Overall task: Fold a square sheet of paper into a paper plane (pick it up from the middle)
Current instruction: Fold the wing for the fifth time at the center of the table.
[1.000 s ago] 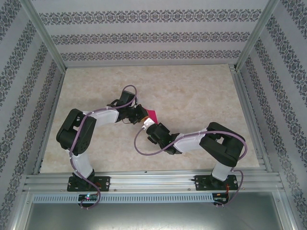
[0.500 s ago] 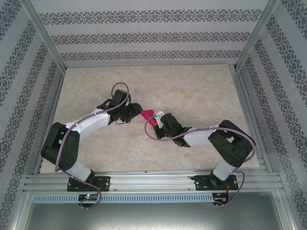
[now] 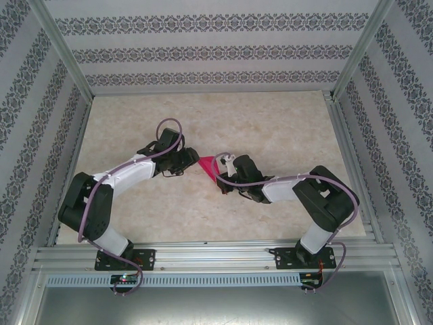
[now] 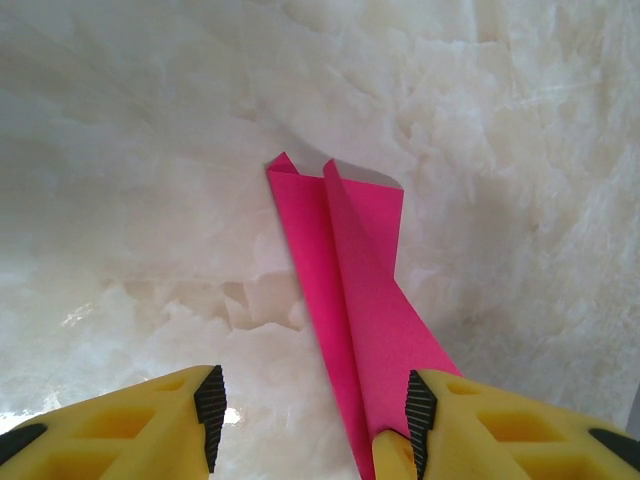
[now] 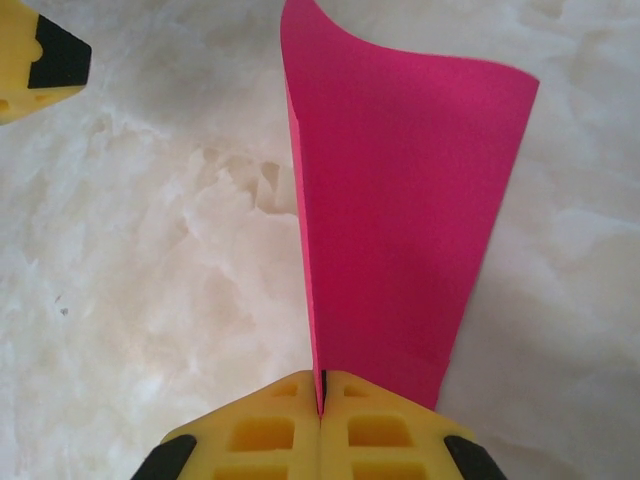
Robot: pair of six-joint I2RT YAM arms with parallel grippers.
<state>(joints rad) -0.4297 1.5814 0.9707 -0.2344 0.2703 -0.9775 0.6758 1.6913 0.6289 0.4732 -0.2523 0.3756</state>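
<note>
The square sheet of paper is folded into a slim magenta-pink paper plane (image 3: 208,168) with a centre crease, held above the table's middle. My right gripper (image 5: 322,388) is shut on its narrow end, and the wider end (image 5: 400,190) fans out away from the jaws. From the left, my left gripper (image 4: 310,410) stands open, clear of the plane (image 4: 350,270). The paper lies beyond its fingertips, not between them. In the top view the left gripper (image 3: 191,157) faces the right gripper (image 3: 220,180).
The tabletop (image 3: 284,128) is pale marble, framed by metal rails (image 3: 348,162) and patterned walls. One of the left gripper's fingertips (image 5: 40,50) shows at the top left of the right wrist view.
The left gripper has opened and let go of the paper, and its arm has drawn back a little and risen. The right arm has turned its wrist while still gripping the paper.
</note>
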